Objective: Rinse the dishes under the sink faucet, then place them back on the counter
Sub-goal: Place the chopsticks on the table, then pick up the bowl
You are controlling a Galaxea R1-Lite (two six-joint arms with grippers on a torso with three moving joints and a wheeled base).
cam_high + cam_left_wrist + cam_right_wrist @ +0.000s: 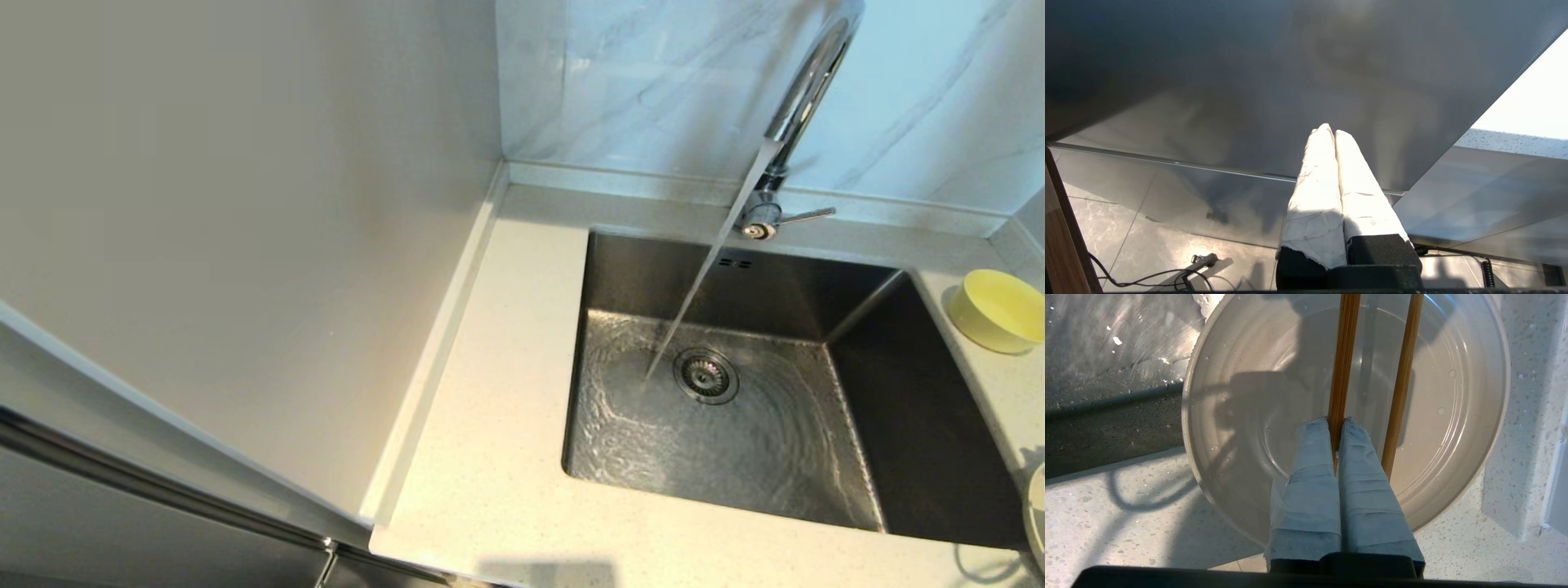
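Chrome faucet (pixel 804 98) poured a slanting stream into the steel sink (pixel 922 425), striking the wet floor beside the round drain strainer (pixel 706 376); nothing lay in the basin. On the speckled counter (pixel 490 457) to the sink's right sat the pale-yellow bowl (pixel 998 310), upright, its contents not visible. Nearer, the cream plate (pixel 1466 416) rested by the sink's edge, beaded with droplets and carrying two wooden chopsticks (pixel 1401 384). The right gripper (pixel 1336 426) was clamped on one chopstick above the plate; the other lay loose just beside it. The left gripper (pixel 1331 132) was parked low beside a cabinet, pressed together and empty. Judging from this, rinsing well would mean gripping firmly, since only one stick is pinched, and carrying it level into the stream.
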